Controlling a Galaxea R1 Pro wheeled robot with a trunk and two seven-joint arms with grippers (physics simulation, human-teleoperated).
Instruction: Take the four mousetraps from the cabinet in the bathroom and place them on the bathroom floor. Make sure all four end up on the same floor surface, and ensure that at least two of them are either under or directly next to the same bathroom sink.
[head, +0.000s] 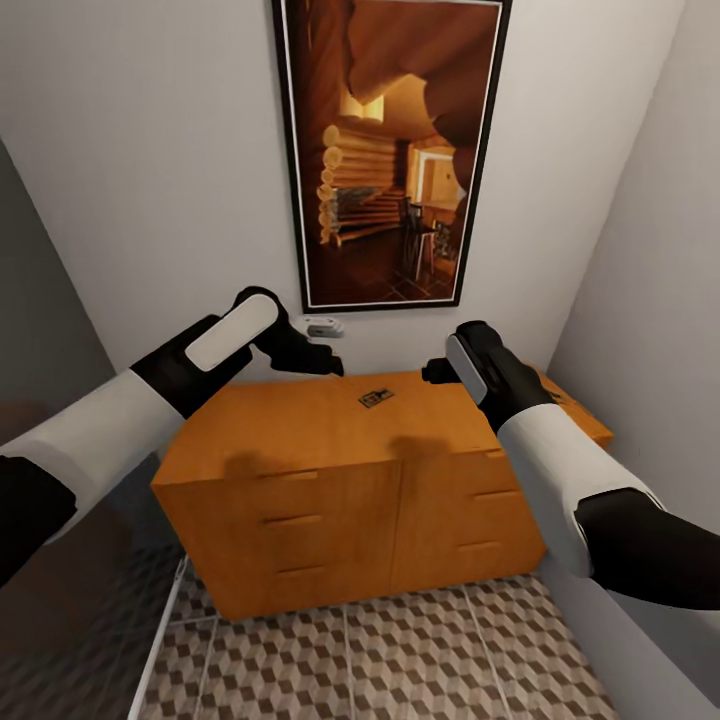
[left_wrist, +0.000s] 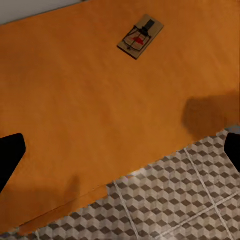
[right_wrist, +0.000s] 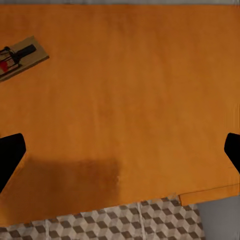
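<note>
One mousetrap (head: 376, 397), a small flat brown slab with a wire and a red spot, lies on the broad top of the orange-brown cabinet (head: 300, 430). My left gripper (head: 325, 363) hovers above the top to the trap's left, and my right gripper (head: 436, 372) hovers to its right. The left wrist view looks down on the mousetrap (left_wrist: 141, 36), well beyond the open left gripper (left_wrist: 120, 152). In the right wrist view the mousetrap (right_wrist: 20, 56) lies off to one side of the open right gripper (right_wrist: 120, 155). Both grippers hold nothing. A small dark shape (head: 557, 397) lies on the cabinet top behind my right forearm.
The cabinet has several drawers with bar pulls and stands against the back wall under a large framed picture (head: 390, 150). A small white fitting (head: 323, 326) sits on that wall. A wall closes in at the right. Cube-patterned floor tiles (head: 400, 650) lie in front of the cabinet.
</note>
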